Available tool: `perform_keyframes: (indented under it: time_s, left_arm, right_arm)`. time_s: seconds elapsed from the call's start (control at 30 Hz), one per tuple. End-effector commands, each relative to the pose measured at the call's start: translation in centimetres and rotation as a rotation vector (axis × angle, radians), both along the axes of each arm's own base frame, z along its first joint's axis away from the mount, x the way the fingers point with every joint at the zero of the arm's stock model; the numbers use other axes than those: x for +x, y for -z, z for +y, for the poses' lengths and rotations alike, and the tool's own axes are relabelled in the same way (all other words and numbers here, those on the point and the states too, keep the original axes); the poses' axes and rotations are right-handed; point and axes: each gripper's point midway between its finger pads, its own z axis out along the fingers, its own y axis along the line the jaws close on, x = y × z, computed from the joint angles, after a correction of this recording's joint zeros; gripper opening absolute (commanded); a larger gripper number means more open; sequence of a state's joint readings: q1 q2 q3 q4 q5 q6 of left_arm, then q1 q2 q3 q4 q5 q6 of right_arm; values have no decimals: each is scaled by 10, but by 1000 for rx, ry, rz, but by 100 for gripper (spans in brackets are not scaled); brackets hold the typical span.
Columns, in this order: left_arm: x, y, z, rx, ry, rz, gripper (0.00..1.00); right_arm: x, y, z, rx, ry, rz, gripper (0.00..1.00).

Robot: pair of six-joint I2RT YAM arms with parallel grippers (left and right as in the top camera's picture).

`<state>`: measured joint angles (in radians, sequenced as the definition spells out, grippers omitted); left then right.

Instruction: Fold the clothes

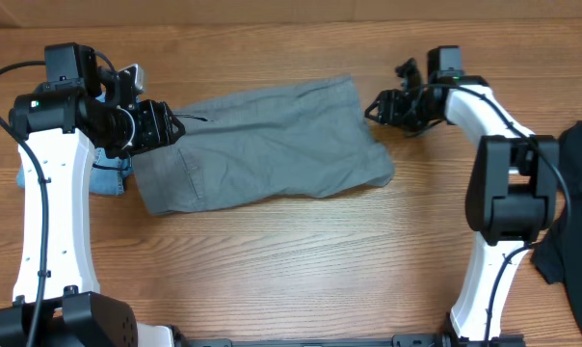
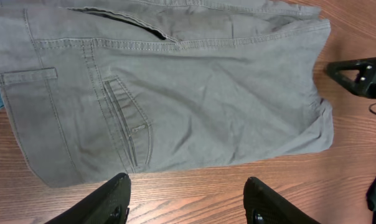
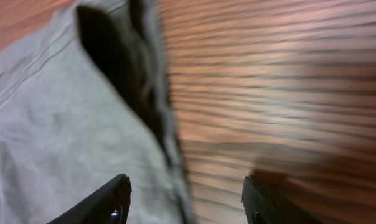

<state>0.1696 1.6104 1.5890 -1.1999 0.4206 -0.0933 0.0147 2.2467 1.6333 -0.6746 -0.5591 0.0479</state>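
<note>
The grey shorts (image 1: 262,145) lie flat and folded across the back of the table, waistband end to the left. My left gripper (image 1: 171,125) hovers at that waistband end, open and holding nothing. In the left wrist view the shorts (image 2: 175,93) show a back pocket and seams, and bare wood lies between the fingers of the left gripper (image 2: 188,199). My right gripper (image 1: 378,106) is open just off the shorts' right leg end. The right wrist view is blurred, with the cloth edge (image 3: 51,124) passing between the open fingers of the right gripper (image 3: 185,199).
Light-blue denim shorts (image 1: 108,173) peek out under the left arm beside the grey pair. A black garment (image 1: 575,202) lies at the table's right edge behind the right arm's base. Bare wood stretches in front of the grey shorts.
</note>
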Motion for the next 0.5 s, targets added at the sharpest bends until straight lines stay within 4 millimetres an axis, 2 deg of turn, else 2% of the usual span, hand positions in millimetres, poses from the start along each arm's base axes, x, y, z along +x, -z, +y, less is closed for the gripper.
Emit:
perform_keyframes:
  time_s: [0.0,0.07,0.17,0.2,0.23,0.27,0.33,0.37,0.47]
  left_arm:
    - [1,-17,-6,1,36,-59,61]
    - [0,-16,-6,0,36,-54,61]
    - [-2,-16,-7,-5,38,-46,61]
    - [-2,-16,-8,-11,40,-44,62]
    - [-3,-16,-9,-18,43,-42,61]
    - [-3,-17,-10,-27,47,-43,62]
    - [-3,-17,-11,-33,49,-44,62]
    - [-3,-17,-11,-33,49,-45,62]
    - [-3,-17,-11,-32,49,-45,62]
  right_arm:
    - [-13,-8,46,29,-99,-9,62]
    - [-16,-4,56,-6,-119,-10,61]
    - [-15,1,55,-75,-113,-21,52]
    - [-13,2,54,-87,-109,-24,47]
    - [-13,3,51,-100,-103,-26,36]
    - [-11,3,47,-109,-94,-27,23]
    - [-7,-2,36,-109,-66,-27,8]
    - [-6,-6,29,-108,-47,-25,4]
    - [-2,-18,-4,-127,52,-6,4]
